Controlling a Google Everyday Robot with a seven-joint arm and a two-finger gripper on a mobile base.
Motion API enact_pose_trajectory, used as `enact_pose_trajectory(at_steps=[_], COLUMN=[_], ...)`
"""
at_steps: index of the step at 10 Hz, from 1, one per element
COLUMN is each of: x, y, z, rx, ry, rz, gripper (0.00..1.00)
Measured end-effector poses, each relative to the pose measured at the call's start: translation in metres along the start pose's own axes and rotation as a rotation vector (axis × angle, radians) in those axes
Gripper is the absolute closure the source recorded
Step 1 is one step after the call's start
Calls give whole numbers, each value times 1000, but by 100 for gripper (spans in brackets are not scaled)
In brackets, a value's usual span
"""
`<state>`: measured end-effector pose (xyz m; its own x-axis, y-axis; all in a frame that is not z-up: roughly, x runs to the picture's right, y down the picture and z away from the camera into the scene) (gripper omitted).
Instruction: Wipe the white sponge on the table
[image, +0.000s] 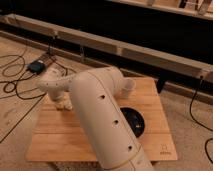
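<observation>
The low bamboo-plank table (55, 137) fills the middle of the camera view, with a tiny dark logo (164, 148) near its front right corner. My thick white arm (107, 125) crosses it from the bottom right to the far left. My gripper (61, 102) points down at the table's left side, under the wrist (52, 85). A small off-white lump, the white sponge (64, 105), shows right at the gripper's tip on the tabletop. Whether it is held is hidden by the wrist. A white tapered cup (128, 88) stands at the back, partly behind the arm.
A black round disc (136, 123) lies on the table's right half, partly under the arm. Black cables (15, 87) and a small dark box (36, 66) lie on the floor to the left. A long pale rail (125, 50) runs behind the table.
</observation>
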<state>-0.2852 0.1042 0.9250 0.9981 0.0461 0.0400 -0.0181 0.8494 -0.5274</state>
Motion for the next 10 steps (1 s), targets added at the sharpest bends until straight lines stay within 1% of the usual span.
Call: enact_pose_trajectory(at_steps=[2,3,6,7,9,10], x=[1,4,20,28,57,69], y=[18,28,48,51,57,56], z=[-1,0,1,1,1,0], rx=[-30,-58,-119,-129,-149,-150], ry=[-10,-16,-32,-31,-14,-5], rz=[-25,-29,-10,2,58,83], gripper=[100,100,100,100,100,100])
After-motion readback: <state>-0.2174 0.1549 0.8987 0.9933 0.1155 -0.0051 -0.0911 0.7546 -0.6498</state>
